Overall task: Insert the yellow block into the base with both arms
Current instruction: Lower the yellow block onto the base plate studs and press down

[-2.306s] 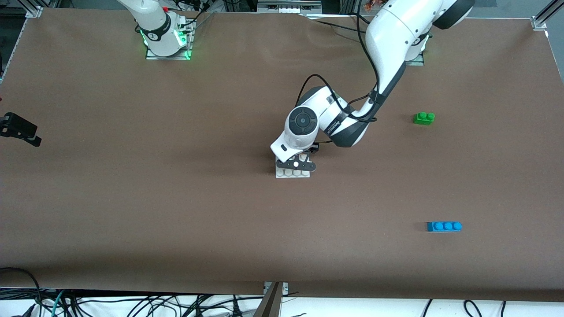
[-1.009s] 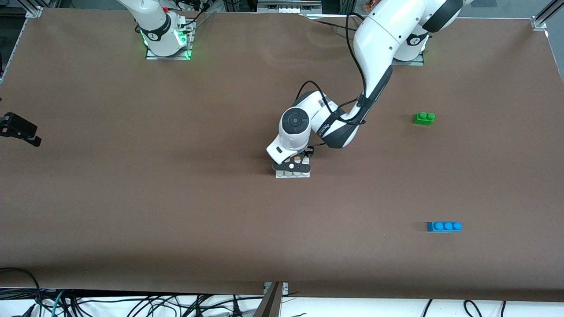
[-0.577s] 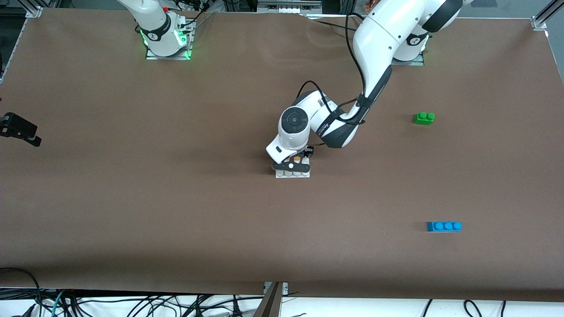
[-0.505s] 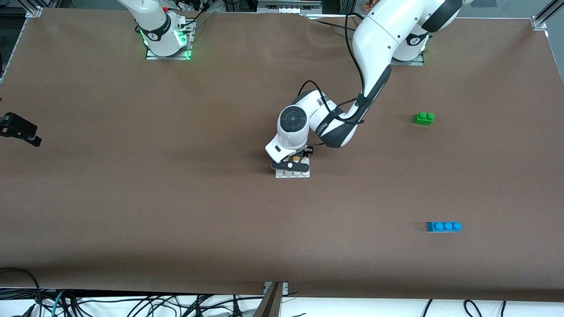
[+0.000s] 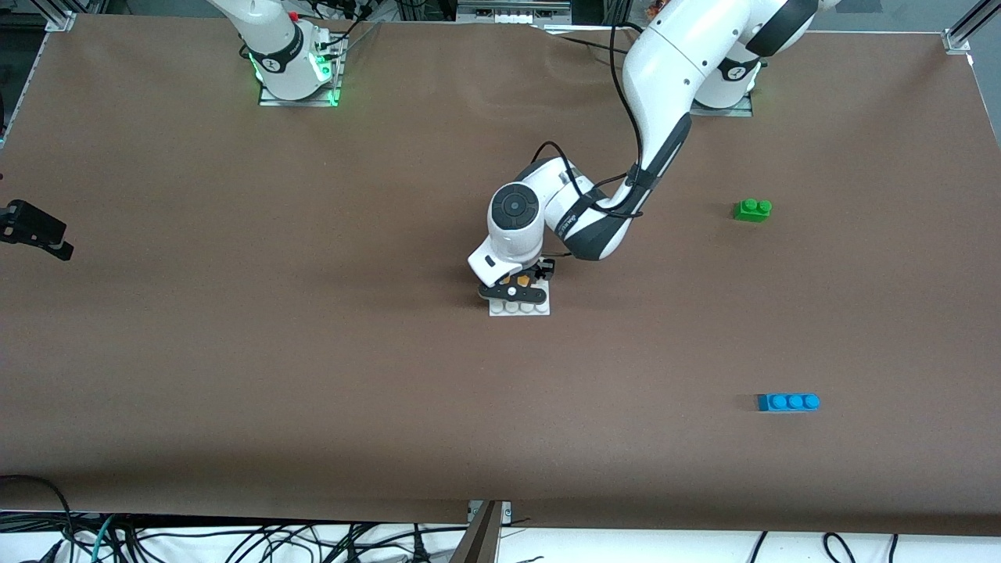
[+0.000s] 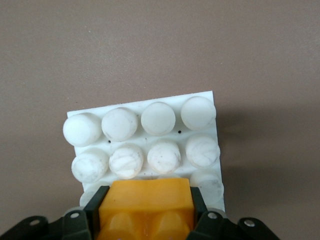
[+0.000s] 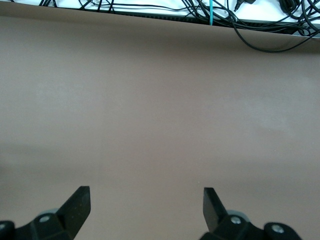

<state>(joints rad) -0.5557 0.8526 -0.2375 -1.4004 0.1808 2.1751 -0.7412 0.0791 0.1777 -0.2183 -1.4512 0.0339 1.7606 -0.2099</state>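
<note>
Front view. The left arm reaches from its base at the upper right of the frame to the centre, where the left gripper [image 5: 522, 283] sits low over the base [image 5: 519, 306], a white studded plate lying flat on the tabletop [image 5: 235, 352]. A sliver of the yellow block [image 5: 519, 277] shows between the gripper parts, so the block is carried directly above the plate's studs, presumably for pressing down. The green brick [image 5: 752, 209] at right of centre and the blue brick [image 5: 788, 402] at lower right lie well apart from the work, unused. The right arm waits; only its base at upper left and a dark part at the left edge of the frame are seen.

Left wrist view. The yellow block [image 6: 146, 209] fills the lower centre, clamped between the two black fingers [image 6: 95, 207], one on each side face. It overlaps the row of studs of the base [image 6: 145, 107] closest to the camera; whether it is already seated or only touching cannot be told. Two full rows of studs lie uncovered in mid-frame, which suggests an edge position is intended.

Right wrist view. The right gripper [image 7: 146, 202] at the bottom of the frame holds nothing, its fingers spread wide over bare tabletop [image 7: 160, 100]; cables run along the top edge.
</note>
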